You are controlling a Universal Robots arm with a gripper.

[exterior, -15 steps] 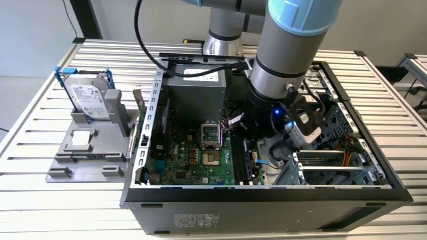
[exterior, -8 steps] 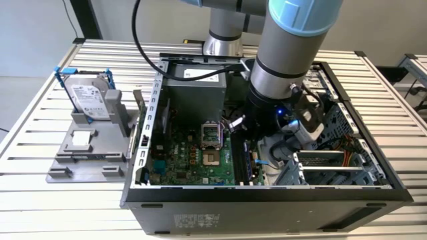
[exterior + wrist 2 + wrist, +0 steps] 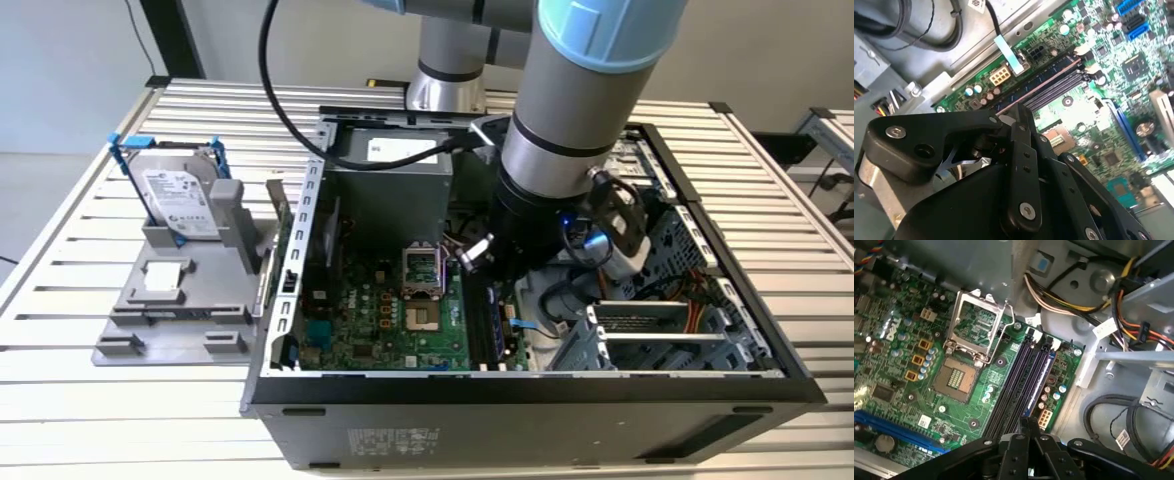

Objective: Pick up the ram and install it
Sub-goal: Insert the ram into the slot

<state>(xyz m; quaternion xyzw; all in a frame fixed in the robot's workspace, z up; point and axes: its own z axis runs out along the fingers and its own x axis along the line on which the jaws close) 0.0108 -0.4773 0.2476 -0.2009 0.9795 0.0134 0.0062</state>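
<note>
The arm reaches down into the open computer case (image 3: 534, 385), which lies on its side on the slatted tabletop (image 3: 80, 420). The gripper (image 3: 1030, 432) hangs low over the black memory slots (image 3: 1021, 380) of the green motherboard (image 3: 387, 320); in both wrist views its jaws stand drawn narrowly together. The ram (image 3: 1040, 382) sits in the slot row as a thin dark stick with a bluish edge, directly beneath the jaws; whether they touch it cannot be told. Beside the slots lies the open processor socket (image 3: 976, 327), and bundled cables (image 3: 1064, 290) crowd the metal bay nearby. Outside the case, a hard drive (image 3: 174, 190) with blue rails stands in a grey holder (image 3: 174, 300)
</note>
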